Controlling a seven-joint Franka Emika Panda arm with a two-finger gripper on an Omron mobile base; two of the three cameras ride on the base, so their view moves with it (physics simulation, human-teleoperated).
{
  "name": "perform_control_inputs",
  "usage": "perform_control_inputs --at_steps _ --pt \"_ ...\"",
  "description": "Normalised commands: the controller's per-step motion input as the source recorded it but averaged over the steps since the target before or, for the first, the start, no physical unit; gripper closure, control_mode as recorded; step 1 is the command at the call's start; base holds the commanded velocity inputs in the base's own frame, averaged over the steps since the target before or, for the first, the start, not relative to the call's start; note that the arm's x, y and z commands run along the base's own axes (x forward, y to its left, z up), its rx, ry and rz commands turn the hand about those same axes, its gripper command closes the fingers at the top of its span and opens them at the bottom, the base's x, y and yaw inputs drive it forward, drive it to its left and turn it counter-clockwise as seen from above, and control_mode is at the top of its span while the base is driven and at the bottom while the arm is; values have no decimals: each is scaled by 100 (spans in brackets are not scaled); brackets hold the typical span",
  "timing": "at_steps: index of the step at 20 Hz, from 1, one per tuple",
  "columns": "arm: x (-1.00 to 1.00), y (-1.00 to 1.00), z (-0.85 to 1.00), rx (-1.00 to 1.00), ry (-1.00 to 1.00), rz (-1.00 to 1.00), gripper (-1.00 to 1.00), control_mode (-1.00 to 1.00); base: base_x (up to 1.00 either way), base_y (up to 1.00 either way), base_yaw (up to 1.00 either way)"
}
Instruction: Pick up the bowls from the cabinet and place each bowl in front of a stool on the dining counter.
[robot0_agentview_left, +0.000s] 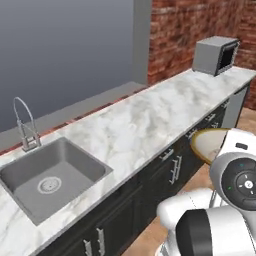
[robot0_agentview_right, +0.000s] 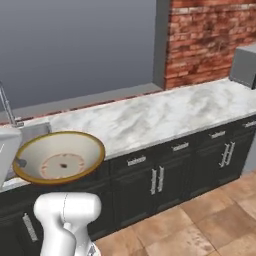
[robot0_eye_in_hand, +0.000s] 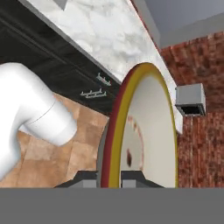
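the end effector (robot0_eye_in_hand: 109, 177) is clenched on the rim of the cream bowl (robot0_agentview_right: 59, 157) — held in the air in front of the worktop (robot0_agentview_right: 150, 117), just right of the sink (robot0_agentview_left: 50, 180), above the floor.

- I can read no words, brand names, numbers or signs anywhere in my three views.
- The microwave (robot0_agentview_left: 216, 55), upper right of my left base view, shows no legible label or digits.
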Motion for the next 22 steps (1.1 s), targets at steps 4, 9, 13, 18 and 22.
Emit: perform_control_inputs --at_steps 4,9,13,18,22 --pt "0 0 0 0 0 0 100 100 48 -100 -59" --pt "0 0 0 0 0 0 100 100 63 -98 -56" --pt "0 0 0 0 0 0 100 100 54 -85 -62" --pt "0 0 0 0 0 0 100 100 63 -72 -64" --pt "0 0 0 0 0 0 100 100 82 -55 -62"
